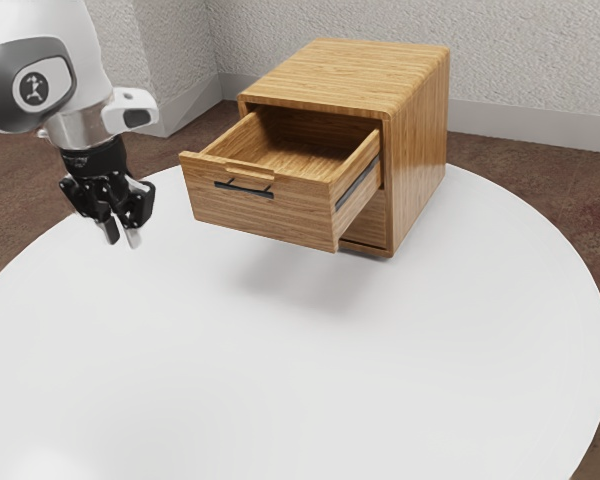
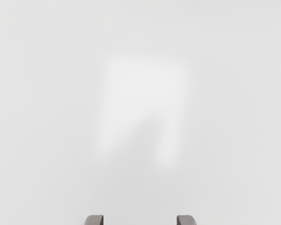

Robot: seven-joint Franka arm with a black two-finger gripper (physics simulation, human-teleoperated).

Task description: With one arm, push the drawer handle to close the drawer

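There is one cabinet (image 1: 418, 150) of wood, in the upper middle of the frame, and it has one drawer (image 1: 270, 217) pulled out far, toward the lower left. On the drawer front I count one black handle (image 1: 243, 189), left of the frame's centre, in its upper half. One dark rail (image 1: 357, 183) runs along the drawer side which is seen. Below the drawer, a piece of wood panel shows in the cabinet; I cannot say if it is a second drawer.

The drawer is a box open at the top. Inside it I see wooden walls and part of the bottom; the front board hides the rest.

One round white table (image 1: 310, 390) carries the cabinet. Its curved edge goes from the left side, behind the cabinet, to the right side of the frame. The drawer hangs above the table, with a shadow (image 1: 310, 285) under it.

The end effector (image 1: 122, 236) is at the left, in the upper half, pointing down, near the drawer front but with open space between them. Its two fingers (image 2: 94, 220) stand apart, with a gap; in the wrist view, both tips are at the lower corners of this gap.
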